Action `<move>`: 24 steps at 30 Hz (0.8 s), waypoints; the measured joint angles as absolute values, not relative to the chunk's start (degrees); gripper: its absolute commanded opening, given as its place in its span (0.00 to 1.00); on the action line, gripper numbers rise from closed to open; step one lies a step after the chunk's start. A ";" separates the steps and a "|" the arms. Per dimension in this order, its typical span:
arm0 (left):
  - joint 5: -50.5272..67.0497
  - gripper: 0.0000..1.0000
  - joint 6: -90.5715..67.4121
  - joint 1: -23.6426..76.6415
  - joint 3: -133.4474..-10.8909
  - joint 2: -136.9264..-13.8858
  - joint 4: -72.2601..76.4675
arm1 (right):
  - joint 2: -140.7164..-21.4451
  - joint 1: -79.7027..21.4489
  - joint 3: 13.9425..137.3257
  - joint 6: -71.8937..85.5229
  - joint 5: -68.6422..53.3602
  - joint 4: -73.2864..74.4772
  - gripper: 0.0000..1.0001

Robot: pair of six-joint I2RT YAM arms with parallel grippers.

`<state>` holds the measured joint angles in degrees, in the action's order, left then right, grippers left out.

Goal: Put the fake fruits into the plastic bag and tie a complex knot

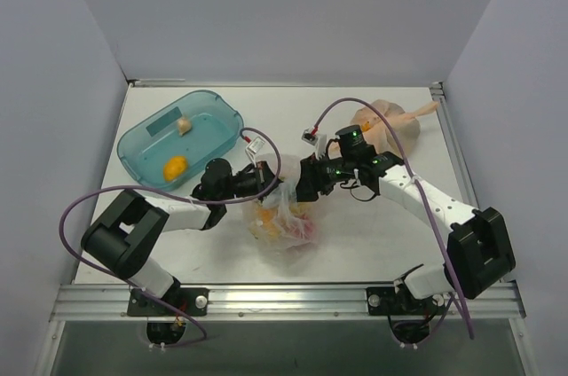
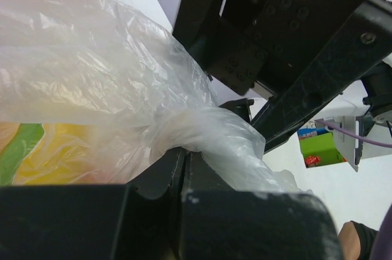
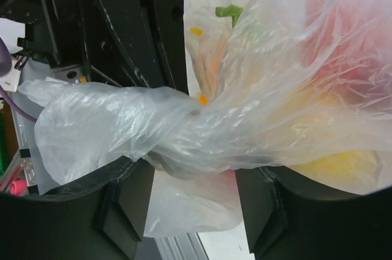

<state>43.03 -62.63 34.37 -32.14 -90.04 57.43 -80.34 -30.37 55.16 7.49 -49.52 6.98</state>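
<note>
Top external view: at the upper left, a teal tray (image 1: 122,151) is seen holding an orange toy fruit (image 1: 175,167) and a small pale piece (image 1: 184,125). At the centre, the clear plastic bag (image 1: 297,216) lies on the table, and yellow, orange and red fake fruits (image 1: 266,222) are seen through its film. At the upper right, a peach-orange bag (image 1: 390,121) with a tied tail rests well apart from the clear one.

Everything is carried by a white table (image 1: 382,234), which is closed in by plain pale grey walls (image 1: 266,12) and edged at the bottom by an aluminium rail (image 1: 284,301).

The left gripper (image 1: 266,181) and the right gripper (image 1: 300,191) are met over the top of the bag, just beside each other, and purple cables (image 1: 75,207) are looped around both arms.

In the left wrist view, the fingers (image 2: 245,217) are seen pressed together, with the bag's twisted neck (image 2: 208,134) caught at their tips; most of the background is blocked by the dark body of the other arm.

In the right wrist view, the fingers (image 3: 122,211) are held apart, and the twisted neck is laid across the gap between them, with red and yellow fruits blurred behind the film at the right.
</note>
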 measured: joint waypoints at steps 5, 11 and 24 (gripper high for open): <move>43.35 0.00 -63.26 35.07 -31.35 -90.02 58.76 | -81.69 -30.48 55.29 11.55 -50.89 3.75 0.61; 43.83 0.00 -64.62 35.05 -31.31 -90.13 62.26 | -83.29 -30.85 56.58 17.08 -53.17 -0.30 0.68; 44.10 0.00 -65.73 34.76 -31.27 -92.36 68.86 | -85.19 -31.59 55.99 29.93 -55.09 -11.53 0.68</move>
